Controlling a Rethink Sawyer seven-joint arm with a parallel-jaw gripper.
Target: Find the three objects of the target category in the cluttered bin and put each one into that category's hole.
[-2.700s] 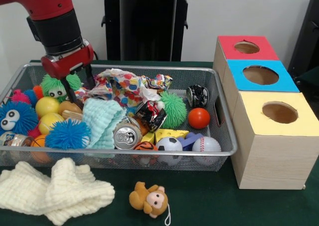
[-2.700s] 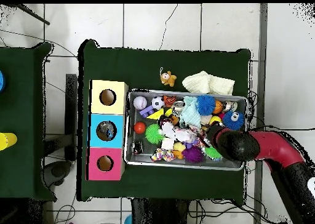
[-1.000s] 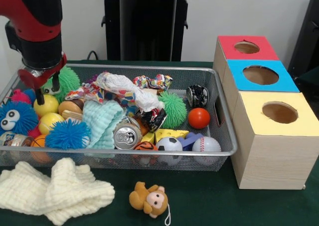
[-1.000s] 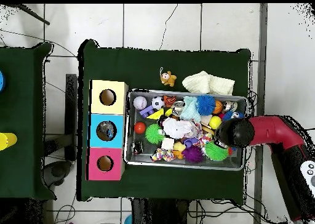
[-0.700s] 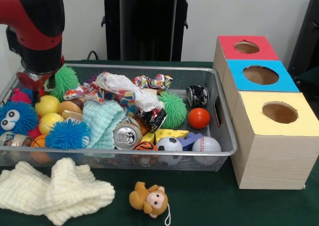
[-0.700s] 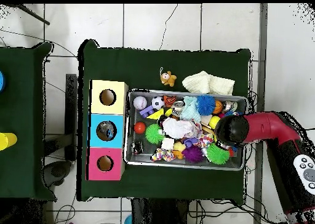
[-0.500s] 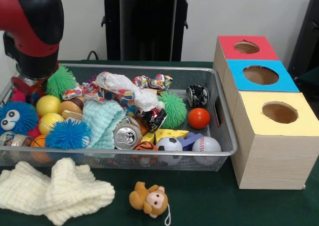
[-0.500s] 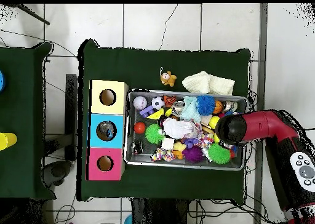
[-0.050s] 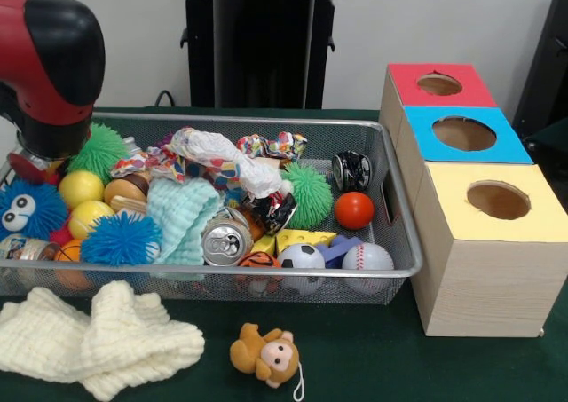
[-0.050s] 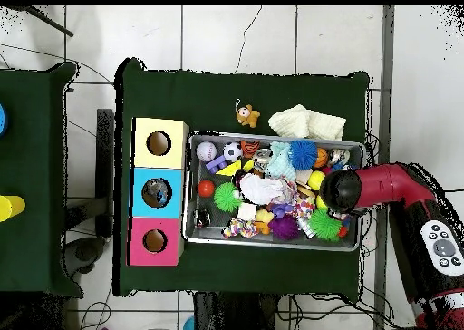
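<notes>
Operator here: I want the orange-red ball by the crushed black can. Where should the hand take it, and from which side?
Come straight down on the orange-red ball and close across its middle. It is round, so any axis grips alike. It lies exposed, with the spiky green ball on one side and the bin wall near the other.

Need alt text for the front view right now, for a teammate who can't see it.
A red and black robot arm hangs over the left end of a wire mesh bin crammed with balls, spiky toys, cans and cloth. Red, blue and yellow hole boxes stand right; a cream cloth and toy monkey lie in front.
</notes>
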